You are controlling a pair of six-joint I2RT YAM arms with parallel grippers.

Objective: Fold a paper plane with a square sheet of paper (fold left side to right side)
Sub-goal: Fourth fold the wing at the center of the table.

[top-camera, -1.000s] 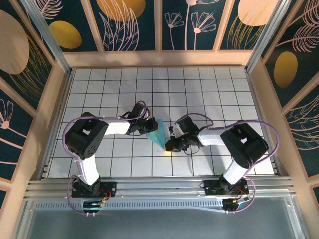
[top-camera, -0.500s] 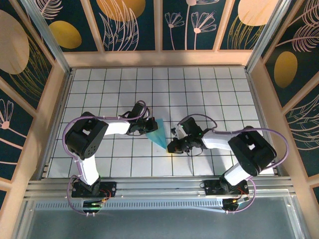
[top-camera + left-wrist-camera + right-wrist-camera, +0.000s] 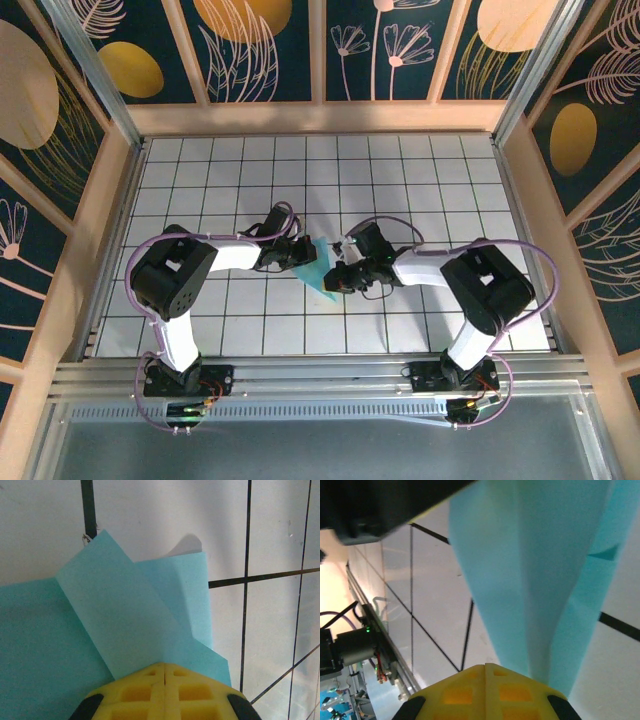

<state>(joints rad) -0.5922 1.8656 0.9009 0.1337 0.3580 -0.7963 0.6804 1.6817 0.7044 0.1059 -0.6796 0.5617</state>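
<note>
Pinching the paper plane (image 3: 316,270), your left gripper (image 3: 164,667) and right gripper (image 3: 485,667) both clamp it, bare table tiles (image 3: 400,180) stretching to every edge.

Here's the left gripper (image 3: 164,666): yellow ribbed plastic fingertips pressed tight together, with the thin, light teal-blue folded paper sheet (image 3: 45,645) running right into their tips. Up and left from the gripper a long flap lifts away, its corner reaching a black grid line (image 3: 88,505) of the white tiled floor (image 3: 40,525). Above the gripper, a soft grey shadow (image 3: 187,542) sits behind the sheet's far edge, and to the gripper's right are bare tiles.
</note>
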